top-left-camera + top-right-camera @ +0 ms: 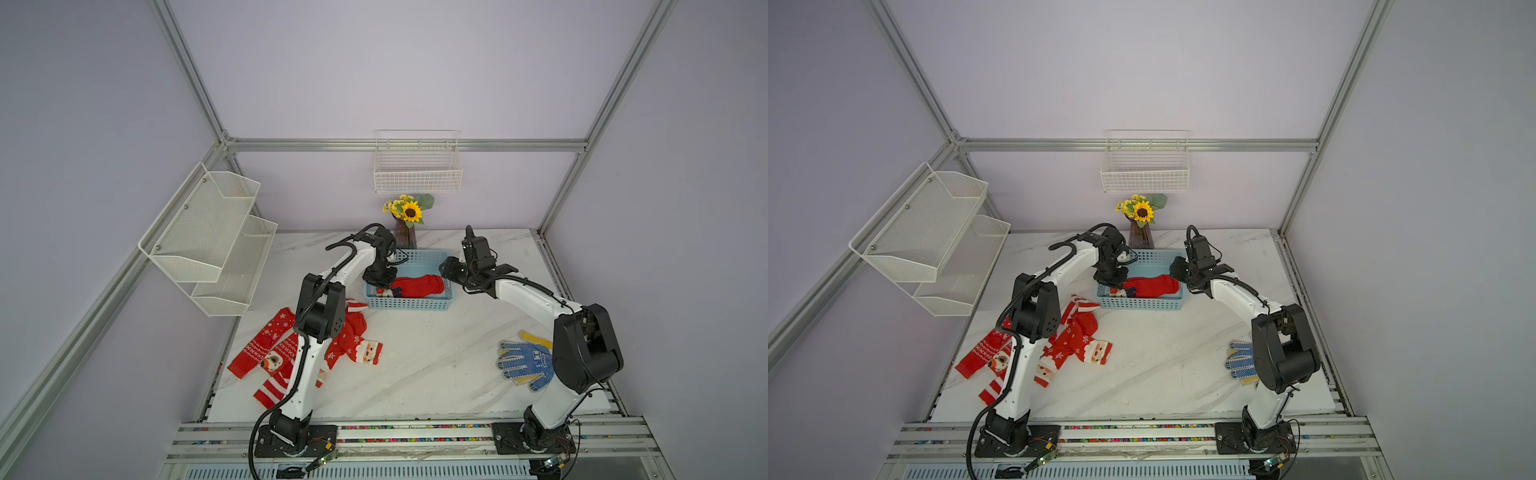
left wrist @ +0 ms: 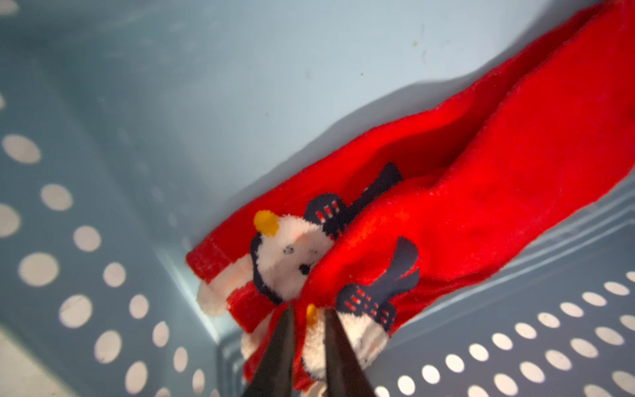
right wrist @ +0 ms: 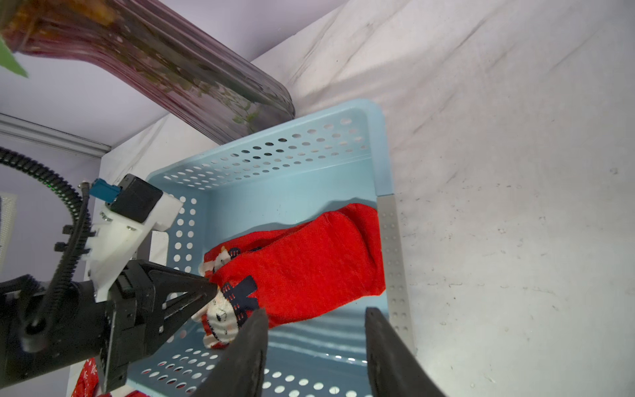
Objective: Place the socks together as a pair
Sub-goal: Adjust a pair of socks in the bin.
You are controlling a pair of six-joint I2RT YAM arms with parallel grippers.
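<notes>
Left wrist: left fingers point(image 2: 281, 347) pinch the upper red knitted snowman sock point(image 2: 481, 223), pairing it inside the pale-blue perforated basket point(image 2: 103, 240); right fingers point(image 3: 245, 361) spread; next, release gently.

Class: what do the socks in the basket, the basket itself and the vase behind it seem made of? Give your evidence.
Socks: soft knit, fuzzy nap, limp folds.
Basket: light-blue moulded plastic, likely; smooth semi-matt walls with punched holes.
Vase: probably tinted glass; ribbed, glossy, see-through.

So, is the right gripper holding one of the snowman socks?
No: in the right wrist view the right gripper has its jaws wide apart with nothing clamped, and the snowman socks lie in the blue basket.
</notes>
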